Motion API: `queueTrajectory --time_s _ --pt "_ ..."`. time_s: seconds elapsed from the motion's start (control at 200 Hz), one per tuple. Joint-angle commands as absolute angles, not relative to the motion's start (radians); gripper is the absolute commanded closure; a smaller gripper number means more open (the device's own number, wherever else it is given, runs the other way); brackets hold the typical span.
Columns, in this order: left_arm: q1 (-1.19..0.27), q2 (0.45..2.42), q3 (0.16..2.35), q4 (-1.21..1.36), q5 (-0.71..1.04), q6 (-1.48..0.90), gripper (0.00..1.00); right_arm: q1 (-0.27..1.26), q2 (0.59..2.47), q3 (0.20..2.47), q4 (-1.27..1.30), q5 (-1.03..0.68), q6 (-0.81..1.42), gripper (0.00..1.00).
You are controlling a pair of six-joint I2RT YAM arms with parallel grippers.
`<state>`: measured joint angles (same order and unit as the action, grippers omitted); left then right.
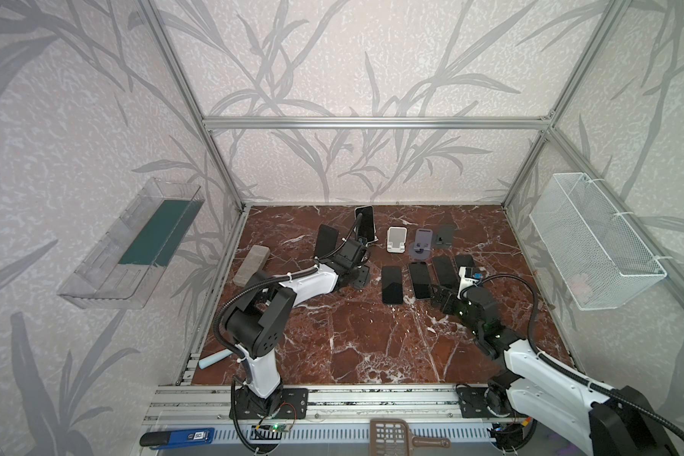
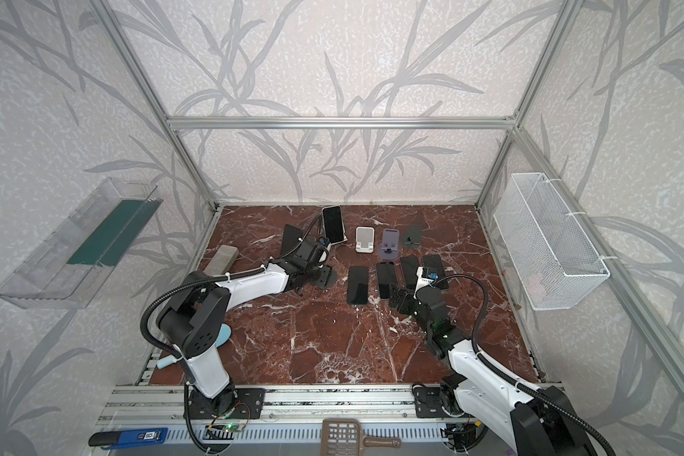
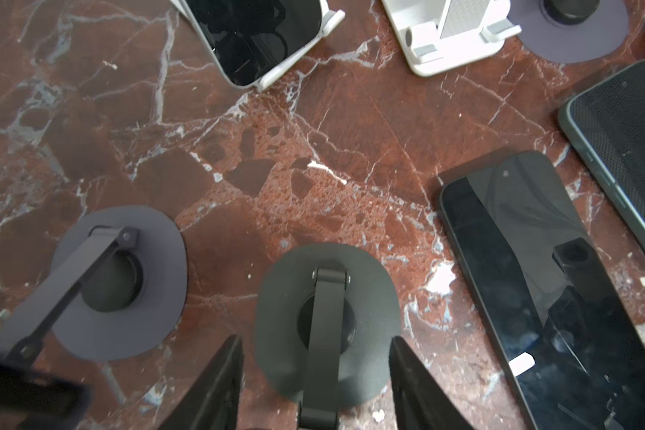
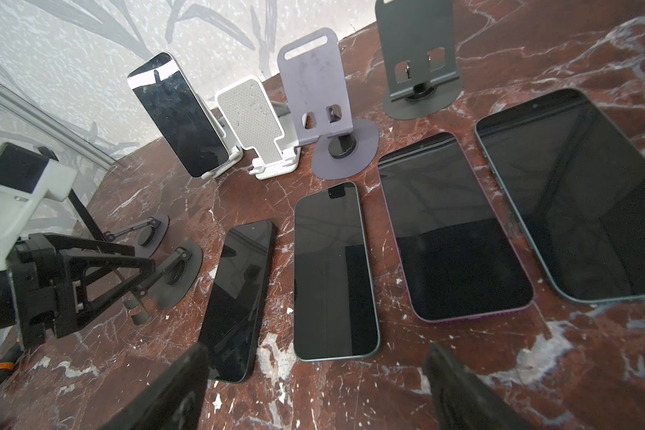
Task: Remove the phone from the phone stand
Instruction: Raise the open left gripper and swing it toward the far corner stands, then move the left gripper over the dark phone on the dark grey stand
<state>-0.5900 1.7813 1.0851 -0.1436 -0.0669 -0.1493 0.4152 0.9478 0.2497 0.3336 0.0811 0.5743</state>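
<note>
The phone (image 1: 366, 223) leans upright on the white stand (image 4: 233, 154) near the far edge of the counter (image 1: 372, 347), a little left of the middle. It is not the only phone on a stand. Four flat phones (image 4: 332, 268) lie in a row nearer the middle.

The left jaws are closed around the dark stand (image 3: 328, 324), which is empty and sits in front of the phone, slightly left of the middle. Their fingers (image 3: 220, 379) are on each side of its arm. The contact itself is hidden, but I judge that they grip its upper plate. The right jaws are wide open and hold nothing, above the near ends of the flat phones.

To remove the phone well, I think the jaws should take it by its two long edges, above the stand's lips. They should lift it first along the slope of the back plate, and only then move it away. A straight pull forward may catch on the lips and tip the light stand. A second dark stand (image 3: 116, 294) is just beside, so moves there need care.
</note>
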Motion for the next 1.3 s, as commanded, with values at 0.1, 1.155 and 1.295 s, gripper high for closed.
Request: queueTrajectory --time_s 0.1,1.155,1.295 --pt "-0.625 1.578 1.108 -0.276 -0.105 -0.128 0.67 0.422 0.942 0.290 0.341 0.103 0.562 0.10" --pt "-0.154 1.578 1.442 -0.419 -0.154 -0.278 0.81 0.427 0.888 0.288 0.322 0.092 0.566 0.10" --pt "-0.136 1.673 1.473 -0.401 -0.201 -0.291 0.82 0.427 0.900 0.291 0.329 0.078 0.571 0.10"
